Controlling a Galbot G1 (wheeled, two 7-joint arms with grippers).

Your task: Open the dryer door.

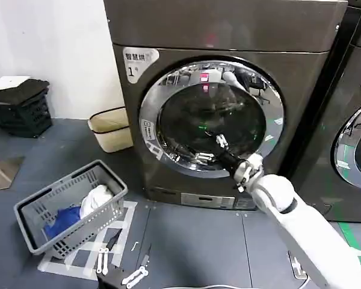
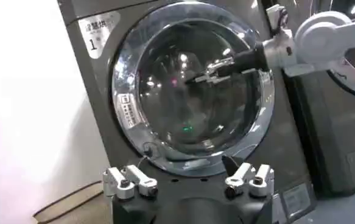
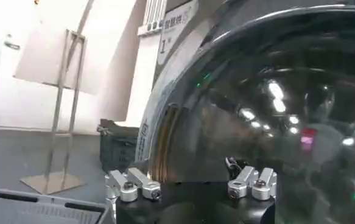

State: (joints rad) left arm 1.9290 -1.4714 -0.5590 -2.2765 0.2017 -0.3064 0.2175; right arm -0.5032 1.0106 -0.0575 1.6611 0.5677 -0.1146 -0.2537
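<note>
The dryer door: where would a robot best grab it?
Likely the dryer door's chrome rim, hooked at its outer edge from the front; the domed dark glass offers no hold. The open right gripper is before its lower part.

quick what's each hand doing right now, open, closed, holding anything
Left hand: open, empty, held low facing the dryer door.
Right hand: open, empty, at the door's glass.

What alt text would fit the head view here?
The right pincer reaches to the lower part of the closed dryer door, its fingers open against the dark glass. A grey laundry basket with clothes sits on the floor to the left.
</note>
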